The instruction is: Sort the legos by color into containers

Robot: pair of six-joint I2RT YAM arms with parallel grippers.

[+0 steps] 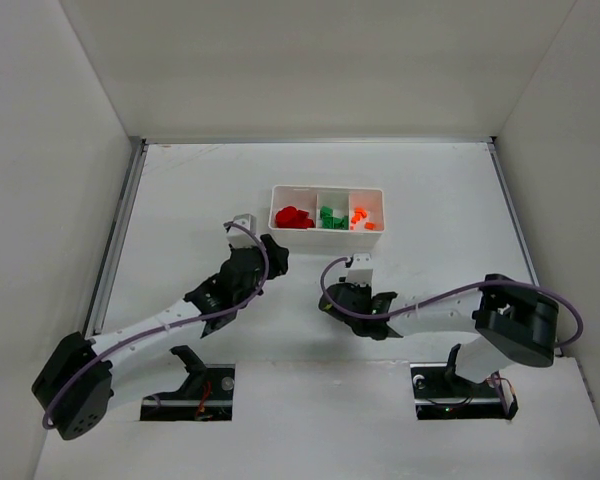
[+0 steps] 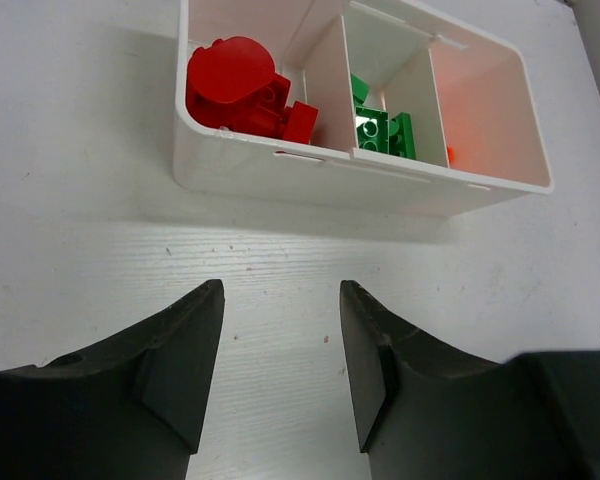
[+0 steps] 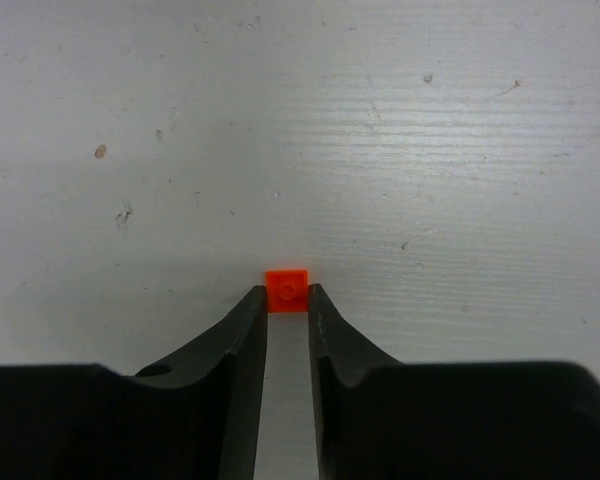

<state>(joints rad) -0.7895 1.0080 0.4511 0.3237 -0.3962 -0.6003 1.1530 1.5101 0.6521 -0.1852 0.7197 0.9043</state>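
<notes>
**A:** The right fingers (image 3: 242, 340) are pinched on a tiny orange piece (image 3: 287, 289). Most of it sits between the tips, seen against the bare counter (image 3: 300, 120).

**B:** Is it off the surface?

**A:** Can't tell from the wrist view. The white tray (image 1: 326, 188) sits well ahead of that arm, toward the far side.

**B:** So the carry is what matters. I'd lift slowly, with no wrist jerks, or that sliver pops out.

**A:** Agreed. The target is the right-hand compartment, where the other orange bits (image 1: 361, 216) lie. Red bricks (image 2: 242, 82) fill the left one, green bricks (image 2: 382, 130) the middle.

**B:** Release low and centred over the compartment, clear of the divider, so it doesn't bounce in with the green.

**A:** And the left fingers (image 2: 180, 350) hang part open and empty, just short of the tray's near wall, on the red side.

**B:** Fine there. They look out of the right arm's path, by my reckoning.
</notes>
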